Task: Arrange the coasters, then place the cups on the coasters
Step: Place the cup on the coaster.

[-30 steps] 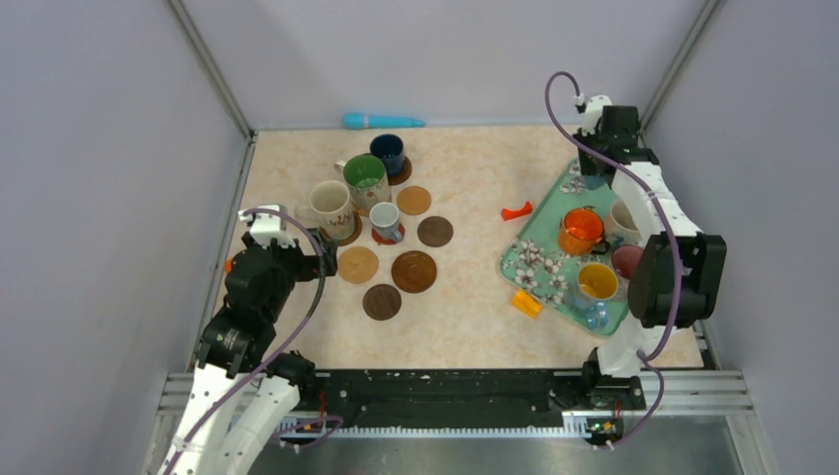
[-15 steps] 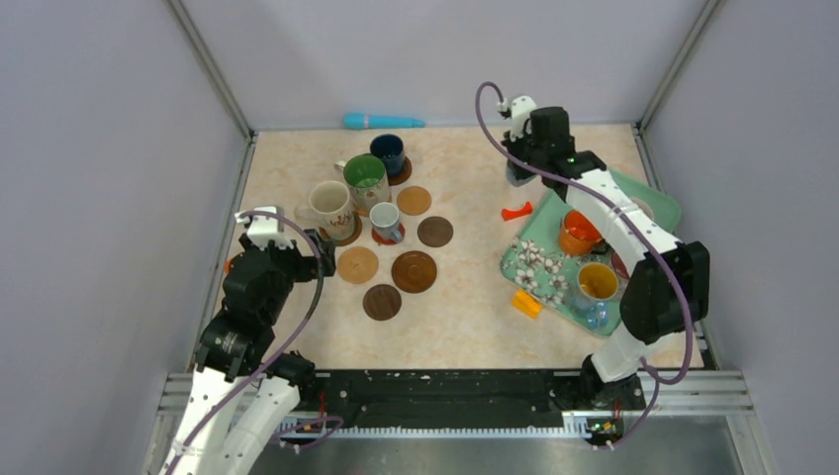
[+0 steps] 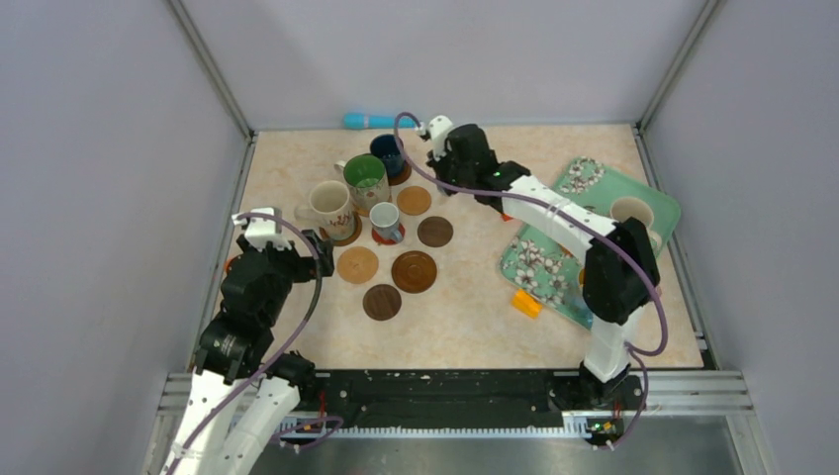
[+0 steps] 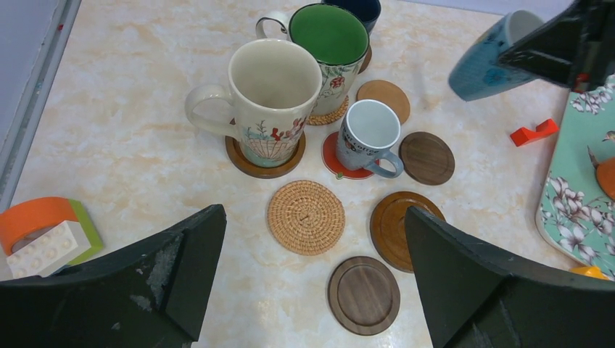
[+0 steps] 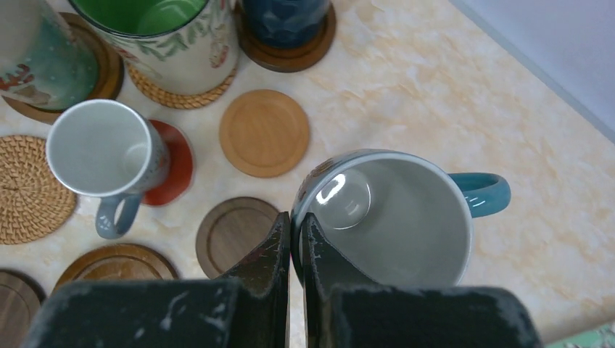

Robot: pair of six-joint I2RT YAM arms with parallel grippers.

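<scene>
Since the earlier frame the right arm has swung off the teal tray (image 3: pixel 594 178) at the bench's right edge and now reaches across to the mug cluster by the far-left corner.

At the left, the left gripper (image 4: pixel 312 225) hangs with its jaws spread wide and nothing between them, on the near side of the cluster. Beyond it the cream mug (image 4: pixel 274 94) sits on a dark coaster. The green mug (image 4: pixel 328 43) sits on a woven one, the small white mug (image 4: pixel 368 134) on the red coaster (image 4: pixel 330 156), and the dark blue mug (image 5: pixel 283 18) on a brown one farthest back. Five coasters lie bare: the rattan coaster (image 4: pixel 306 216), the tan coaster (image 5: pixel 264 132), two dark walnut discs and the ridged coaster (image 4: pixel 399 230).

Further right, the right gripper (image 5: pixel 296 225) is clenched on the rim of the light blue mug (image 5: pixel 391 217), one finger inside the wall and one outside. It holds the mug in the air just beside the tan coaster.

The risks sit in that thin rim pinch. The mug hangs tilted in the left wrist view, so it may pivot or slip during the descent. It may also land on an edge and tip. The dark blue and green mugs stand close by, so a drift towards the far-left corner could knock them off their coasters. An off-centre release would leave the mug half on the bare bench.
</scene>
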